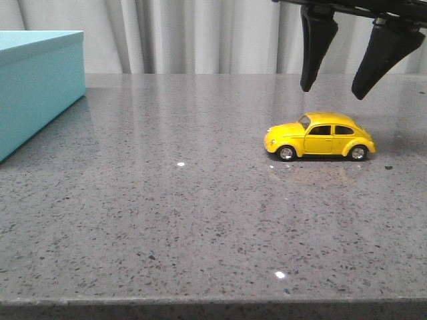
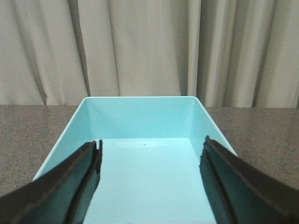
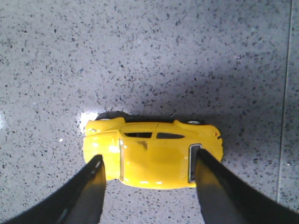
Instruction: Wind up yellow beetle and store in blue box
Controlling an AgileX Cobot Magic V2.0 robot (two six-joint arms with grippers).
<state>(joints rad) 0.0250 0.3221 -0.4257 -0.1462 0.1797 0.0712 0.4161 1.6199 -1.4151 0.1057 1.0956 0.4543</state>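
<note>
The yellow beetle (image 1: pixel 320 136) stands on its wheels on the grey table, right of centre, nose to the left. My right gripper (image 1: pixel 331 88) hangs open just above it, fingers pointing down and clear of the roof. In the right wrist view the beetle (image 3: pixel 154 153) lies between the two open fingers and the gripper (image 3: pixel 148 161) holds nothing. The blue box (image 1: pixel 37 83) stands at the far left edge. In the left wrist view my left gripper (image 2: pixel 150 150) is open and empty over the box's open inside (image 2: pixel 140 116).
The grey speckled table (image 1: pixel 167 220) runs from the box to the beetle, with its front edge near the bottom of the front view. Pale curtains (image 1: pixel 200 33) hang behind the table.
</note>
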